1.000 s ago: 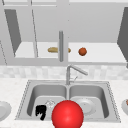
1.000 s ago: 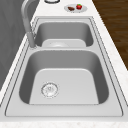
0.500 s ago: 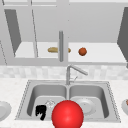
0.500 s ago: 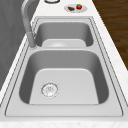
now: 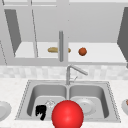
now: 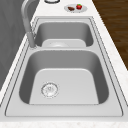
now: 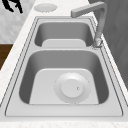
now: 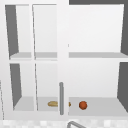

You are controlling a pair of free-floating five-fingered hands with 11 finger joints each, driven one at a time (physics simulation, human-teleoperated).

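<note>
In front of me a double-basin steel sink is set into a pale speckled counter, with a bent steel faucet at the divider. A light tiled backsplash runs behind it. Above hangs a white wall cabinet with open shelves, dark grey side panels and a vertical bar handle. Dark wooden floor lies beyond the counter edge. Lighting is even and diffuse.

No text, label, brand, number or sign can be read anywhere in these views.
</note>
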